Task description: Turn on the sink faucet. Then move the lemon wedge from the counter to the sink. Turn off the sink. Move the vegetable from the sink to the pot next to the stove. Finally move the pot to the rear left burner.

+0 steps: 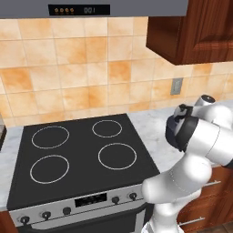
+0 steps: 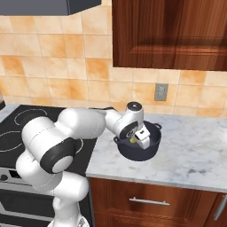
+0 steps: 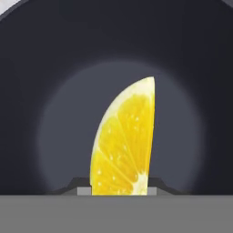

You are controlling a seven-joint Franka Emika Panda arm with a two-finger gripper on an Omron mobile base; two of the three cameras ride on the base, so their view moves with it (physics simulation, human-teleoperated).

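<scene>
- The lemon wedge (image 3: 124, 141) was right down inside the pot (image 2: 133, 154), cut face toward the hand camera, with the pot's dark round bottom behind it on every side.
- From the right base view you could just catch a speck of yellow (image 2: 132, 140) inside the pot's rim, tucked against the hand.
- The gripper (image 3: 119, 190) was clamped on the wedge's lower end: the two dark fingertips sat tight on either side of it, so jaws narrow and squeezing the fruit, not loose.
- In the right base view the gripper (image 2: 141, 141) was dipped into the pot from above, wrist bent over the rim.
- Whether the wedge was actually touching the pot floor or hanging just over it, I couldn't tell.
- The pot sat on the counter (image 2: 195, 155), just beside the right edge of the stove (image 1: 82, 150), with a little handle poking out on the pot's far side.
- In the left base view the pot (image 1: 170, 129) was mostly hidden behind the arm, only a dark rim showing.
- The stove's four white rings were all bare, including the rear left burner (image 1: 50, 136), which was well apart from the pot.
- Behind the pot, a grey wall outlet (image 2: 161, 92) sat on the orange tile, and a wooden cabinet (image 2: 168, 35) hung above the pot.
</scene>
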